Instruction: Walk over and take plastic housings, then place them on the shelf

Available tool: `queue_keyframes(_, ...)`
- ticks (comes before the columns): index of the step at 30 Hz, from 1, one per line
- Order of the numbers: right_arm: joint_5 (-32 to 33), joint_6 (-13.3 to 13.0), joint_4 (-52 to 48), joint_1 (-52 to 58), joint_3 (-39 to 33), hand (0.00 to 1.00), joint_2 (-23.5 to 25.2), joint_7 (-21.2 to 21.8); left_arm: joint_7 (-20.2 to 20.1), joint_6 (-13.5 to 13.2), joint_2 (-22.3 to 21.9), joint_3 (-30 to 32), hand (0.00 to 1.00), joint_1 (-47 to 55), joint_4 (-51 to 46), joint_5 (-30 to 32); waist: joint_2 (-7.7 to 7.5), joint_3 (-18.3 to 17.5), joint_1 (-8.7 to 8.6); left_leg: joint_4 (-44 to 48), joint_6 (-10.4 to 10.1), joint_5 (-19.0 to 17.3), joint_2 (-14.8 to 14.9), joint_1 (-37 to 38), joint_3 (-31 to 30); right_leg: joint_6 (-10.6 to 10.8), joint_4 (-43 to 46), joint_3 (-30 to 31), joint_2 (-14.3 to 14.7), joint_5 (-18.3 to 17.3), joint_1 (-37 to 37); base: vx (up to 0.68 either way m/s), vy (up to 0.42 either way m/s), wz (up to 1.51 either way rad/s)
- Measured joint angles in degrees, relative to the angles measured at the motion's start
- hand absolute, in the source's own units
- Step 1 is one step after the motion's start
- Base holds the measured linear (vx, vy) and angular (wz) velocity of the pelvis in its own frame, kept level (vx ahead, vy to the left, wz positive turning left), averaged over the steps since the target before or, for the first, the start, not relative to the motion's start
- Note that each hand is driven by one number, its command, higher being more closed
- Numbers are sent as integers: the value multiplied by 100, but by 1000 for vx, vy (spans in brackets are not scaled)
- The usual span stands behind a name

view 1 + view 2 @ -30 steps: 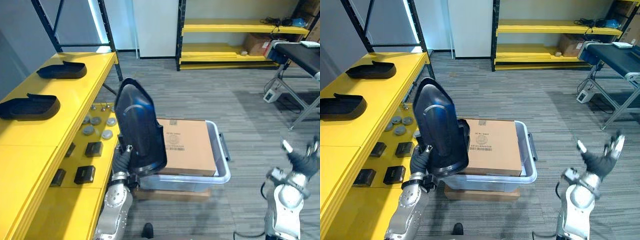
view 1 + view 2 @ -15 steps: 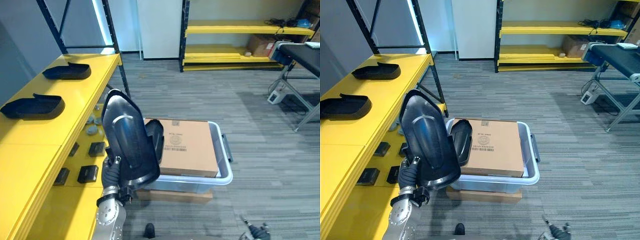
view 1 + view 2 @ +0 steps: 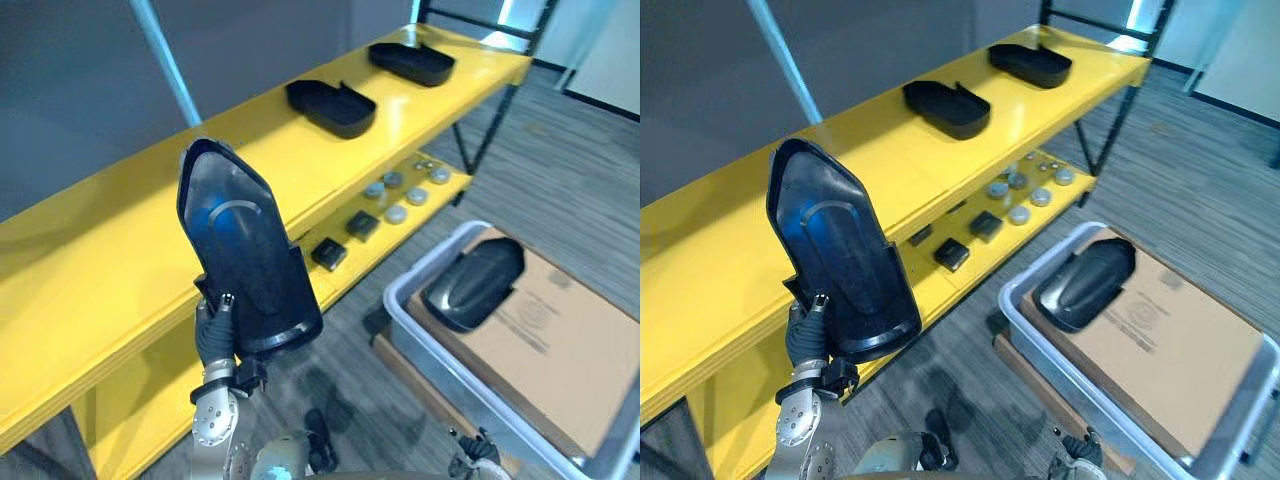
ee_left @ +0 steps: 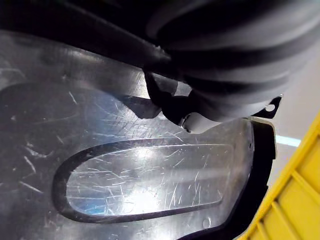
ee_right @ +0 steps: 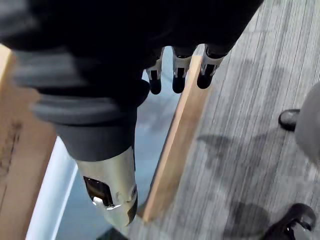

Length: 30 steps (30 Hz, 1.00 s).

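My left hand (image 3: 214,336) is shut on the lower end of a large black plastic housing (image 3: 240,248) and holds it upright beside the yellow shelf (image 3: 110,235). The housing's scratched glossy face (image 4: 125,175) lies close against that hand. Two more black housings (image 3: 332,106) (image 3: 412,62) lie on the shelf top further along. Another housing (image 3: 474,284) rests on the cardboard box in the bin. My right hand (image 5: 176,75) hangs low by the bin with straight fingers and holds nothing.
A clear plastic bin (image 3: 402,312) holds a cardboard box (image 3: 555,335) to my right and rests on a wooden board (image 5: 180,145). The lower shelf level carries small grey discs (image 3: 400,196) and black blocks (image 3: 345,238). A dark shelf post (image 3: 487,128) stands at the far end.
The camera has swung left toward the yellow shelf, which now runs across the view. The housing stays in my left hand, now in front of the shelf top. The bin lies at the right.
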Motion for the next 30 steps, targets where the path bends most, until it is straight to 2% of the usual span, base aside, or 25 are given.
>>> queue_keyframes(1, -20, 15, -3, 83, 5, 0, 23, 6, 5, 15, 31, -126, 100, -48, 26, 6, 11, 11, -98, -47, 22, -23, -31, 116, -193, -269, 713, 790, 43, 46, -365, 166, 114, 68)
queue_keyframes(2, -50, 23, 5, 118, 17, 0, 84, 9, 7, 21, 113, -174, 100, -171, 56, 19, -38, 57, -154, -198, -15, 1, -80, 290, -398, -79, 1067, 1673, 386, -128, -702, 166, 98, 73)
queue_keyframes(5, -49, 17, -108, 192, 220, 0, 73, 10, 60, 20, 139, -161, 100, -371, 89, 59, -115, 53, -265, -462, -76, 52, -229, 670, -727, 86, 1076, 2808, 1010, -432, -1477, 160, 50, 64)
queue_keyframes(6, -46, 14, -196, 231, 221, 0, 102, 8, 66, 20, 141, -177, 100, -415, 88, 63, -123, 50, -295, -475, -77, 52, -282, 725, -829, 89, 989, 3014, 1119, -434, -1611, 174, 9, 81)
queue_keyframes(8, -26, -25, -444, 365, 250, 0, 148, 3, 137, 14, 74, -237, 100, -598, 75, 71, -163, 32, -355, -408, -57, 31, -486, 763, -1219, 202, 604, 3985, 1488, -452, -1979, 136, -22, 121)
queue_keyframes(9, -27, -32, -453, 385, 265, 0, 146, 2, 152, 8, 37, -240, 100, -626, 74, 76, -179, 33, -355, -363, -25, -6, -555, 765, -1355, 250, 506, 4189, 1527, -420, -2020, 129, -64, 129)
queue_keyframes(10, -29, -21, -463, 426, 341, 0, 153, 2, 163, 5, -51, -269, 100, -633, 73, 90, -244, 15, -328, -291, -11, -67, -658, 800, -1530, 389, 286, 4426, 1542, -334, -2029, 123, -76, 84)
queue_keyframes(11, -33, -21, -466, 458, 370, 0, 142, 3, 187, 5, -79, -263, 100, -630, 73, 101, -272, 2, -262, -229, -38, -124, -686, 804, -1593, 426, 175, 4488, 1545, -305, -2016, 178, -118, 78)
queue_keyframes(13, -32, -21, -487, 498, 450, 0, 162, 12, 246, -17, -152, -231, 100, -583, 71, 185, -234, -15, -122, 41, -210, -327, -659, 764, -1948, 363, -188, 4243, 1557, 71, -1769, 179, -139, 68)
queue_keyframes(15, -44, -19, -503, 494, 463, 0, 173, 14, 246, -28, -191, -248, 100, -528, 58, 185, -163, -50, -98, 52, -277, -364, -508, 734, -2118, 271, -515, 3936, 1650, 212, -1573, 188, -164, 53)
queue_keyframes(16, -46, -19, -529, 503, 502, 0, 185, 13, 247, -27, -198, -245, 100, -508, 57, 181, -164, -54, -67, 68, -382, -378, -415, 719, -2166, 201, -678, 3815, 1713, 271, -1481, 167, -158, 31)
queue_keyframes(17, -47, -19, -534, 507, 513, 0, 191, 13, 245, -27, -198, -251, 100, -505, 57, 182, -168, -56, -65, 73, -402, -373, -375, 713, -2196, 168, -752, 3768, 1752, 291, -1437, 169, -173, 28)
queue_keyframes(22, -44, -19, -543, 631, 571, 0, 229, 14, 224, -21, -184, -479, 100, -487, 57, 184, -277, -119, -108, -215, -692, -190, -271, 989, -2227, 27, -1333, 3376, 1801, 390, -945, 170, -124, 30)
queue_keyframes(25, -63, -22, -549, 639, 612, 0, 220, 20, 155, -13, -184, -479, 100, -487, 57, 206, -259, -225, -93, -387, -706, -168, -194, 1142, -2206, -32, -1574, 3374, 1900, 540, -778, 98, -46, -3)
queue_keyframes(27, -112, -26, -548, 641, 621, 0, 220, 23, 156, -8, -185, -481, 100, -501, 57, 307, -300, -288, -87, -497, -775, -102, -186, 1212, -2173, -36, -1696, 3376, 1910, 603, -717, 57, -28, -6)
queue_keyframes(30, -210, -32, -540, 709, 624, 0, 209, 25, 241, 72, -184, -543, 100, -660, 71, 517, -311, -304, -78, -739, -737, 33, -178, 1376, -2124, -47, -1839, 3376, 1936, 695, -598, 0, 0, 0)
